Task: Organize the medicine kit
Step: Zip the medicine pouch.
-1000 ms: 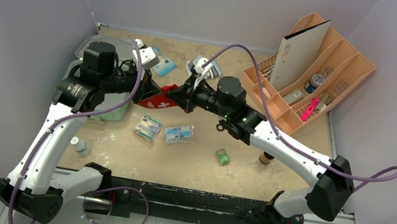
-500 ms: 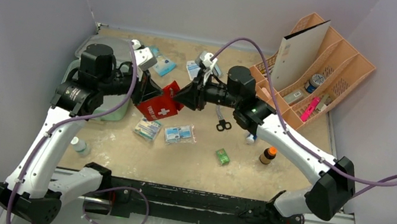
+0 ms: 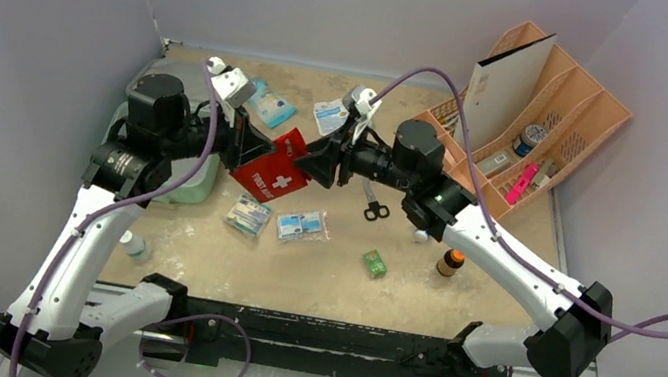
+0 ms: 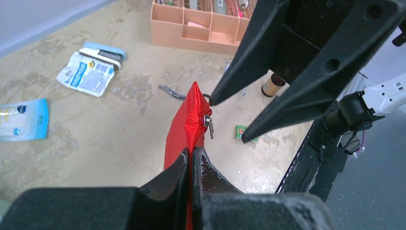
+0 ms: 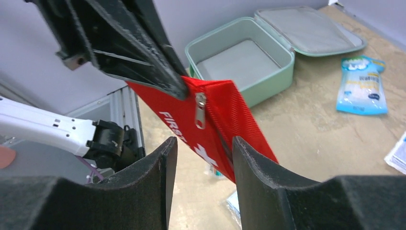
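Observation:
The mint-green medicine kit [image 3: 195,187] lies open at the table's left, mostly behind my left arm. The right wrist view shows its empty grey tray [image 5: 239,57] and its flat lid [image 5: 306,28]. My left gripper [image 3: 260,149] is shut on the edge of a red first aid pouch [image 3: 273,174] and holds it above the table, as the left wrist view [image 4: 192,153] shows. My right gripper [image 3: 311,163] is open. Its fingers [image 5: 205,143] straddle the pouch's corner by the zipper pull [image 5: 200,110] without touching it.
A peach organizer [image 3: 543,120] stands at the back right. Scissors [image 3: 372,210], a brown bottle [image 3: 448,262], a small green box [image 3: 375,263], two packets [image 3: 302,225] and a white bottle [image 3: 134,245] lie on the table. Blue and white packets [image 3: 272,108] lie at the back.
My right arm has pulled back to the right, uncovering the scissors and the brown bottle. The red pouch has risen and turned in my left gripper. My right gripper now faces its corner.

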`<action>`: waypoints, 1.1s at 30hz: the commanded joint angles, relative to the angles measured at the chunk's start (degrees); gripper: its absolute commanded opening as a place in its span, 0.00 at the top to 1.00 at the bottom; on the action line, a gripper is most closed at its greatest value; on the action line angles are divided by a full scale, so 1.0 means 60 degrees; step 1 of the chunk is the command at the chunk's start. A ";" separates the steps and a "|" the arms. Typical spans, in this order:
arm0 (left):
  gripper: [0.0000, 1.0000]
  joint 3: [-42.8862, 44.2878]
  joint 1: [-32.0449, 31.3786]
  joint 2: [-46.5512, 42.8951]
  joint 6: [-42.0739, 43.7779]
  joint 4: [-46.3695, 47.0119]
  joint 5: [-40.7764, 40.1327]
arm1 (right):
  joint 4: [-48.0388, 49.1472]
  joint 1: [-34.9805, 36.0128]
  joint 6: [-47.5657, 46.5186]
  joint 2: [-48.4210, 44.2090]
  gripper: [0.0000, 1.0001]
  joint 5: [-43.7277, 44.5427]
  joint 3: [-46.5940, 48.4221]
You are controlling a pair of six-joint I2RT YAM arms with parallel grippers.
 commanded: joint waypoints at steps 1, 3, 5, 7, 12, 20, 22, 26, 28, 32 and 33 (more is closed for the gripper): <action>1.00 -0.0252 0.0022 -0.0324 -0.0244 0.0904 0.0271 | 0.0817 0.0119 0.0147 -0.0039 0.52 -0.0476 0.0254; 1.00 -0.0345 0.0022 -0.0418 -0.0195 0.1057 0.0267 | 0.1123 0.0119 0.0622 0.0084 0.50 -0.0933 0.0316; 1.00 -0.0356 0.0022 -0.0474 -0.0227 0.1143 0.0485 | 0.1197 0.0119 0.1056 0.0180 0.46 -0.1049 0.0378; 1.00 -0.0363 0.0022 -0.0540 -0.0265 0.1248 0.0656 | 0.1261 0.0117 0.1530 0.0206 0.42 -0.1091 0.0378; 1.00 -0.0362 0.0022 -0.0700 -0.0398 0.1530 0.0795 | 0.1840 0.0119 0.2675 0.0343 0.41 -0.1251 0.0424; 1.00 -0.0413 0.0022 -0.0812 -0.0445 0.1758 0.1128 | 0.3190 0.0104 0.4084 0.0426 0.49 -0.1818 0.0291; 1.00 -0.0456 0.0022 -0.0845 -0.0431 0.1753 0.1174 | 0.3400 0.0092 0.4262 0.0411 0.51 -0.1795 0.0248; 1.00 -0.0620 0.0022 -0.0955 -0.0368 0.1805 0.1198 | 0.3795 0.0086 0.4598 0.0426 0.57 -0.1803 0.0160; 1.00 -0.0656 0.0022 -0.0981 -0.0268 0.1745 0.1148 | 0.3848 0.0077 0.4636 0.0391 0.60 -0.1716 0.0113; 1.00 -0.0620 0.0022 -0.1011 -0.0195 0.1650 0.1097 | 0.3500 0.0040 0.4324 0.0167 0.72 -0.1435 -0.0018; 1.00 -0.0626 0.0022 -0.1011 -0.0195 0.1645 0.1104 | 0.3445 0.0030 0.4270 0.0117 0.74 -0.1407 -0.0068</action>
